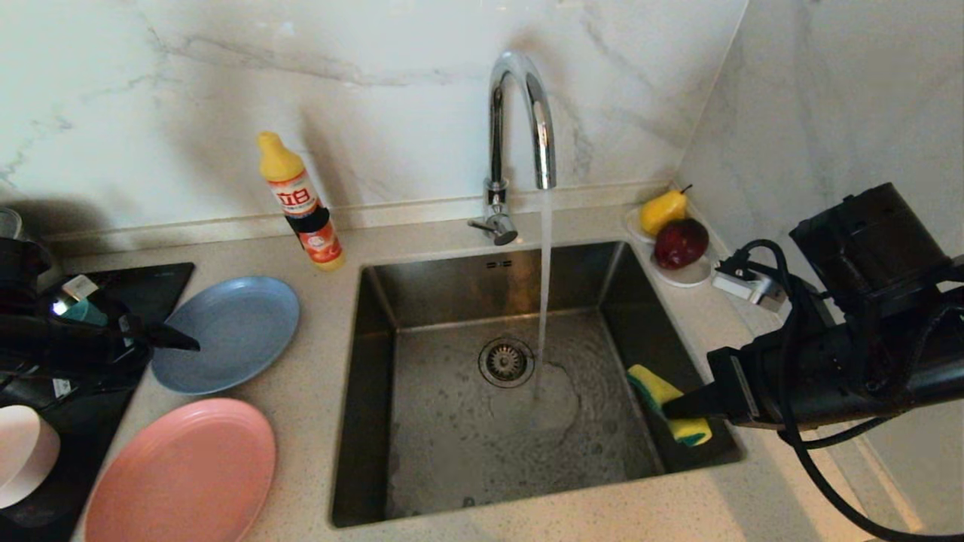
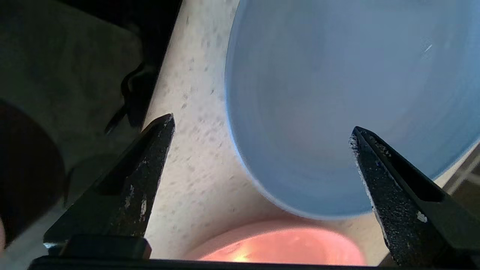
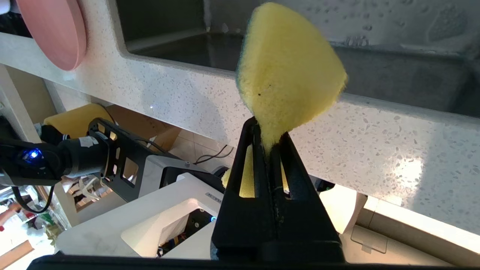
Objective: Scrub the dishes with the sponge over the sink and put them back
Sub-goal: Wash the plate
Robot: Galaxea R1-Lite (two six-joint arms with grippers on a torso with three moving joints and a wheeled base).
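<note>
Left gripper [image 2: 262, 157] — jaws spread, empty — faces the grey-blue plate [image 1: 226, 331], its rim at nine o'clock; right gripper [image 3: 268, 144] pinches the sponge [image 3: 288, 71] over the sink [image 1: 361, 452].

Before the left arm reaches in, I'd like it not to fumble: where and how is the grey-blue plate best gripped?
Probably at the rim nearest the left gripper, coming in low from the robot's left. The grey-blue plate lies flat on the countertop, so only its thin raised edge offers purchase: one jaw above, one slipped beneath. The jaws already stand open, facing that edge.
</note>
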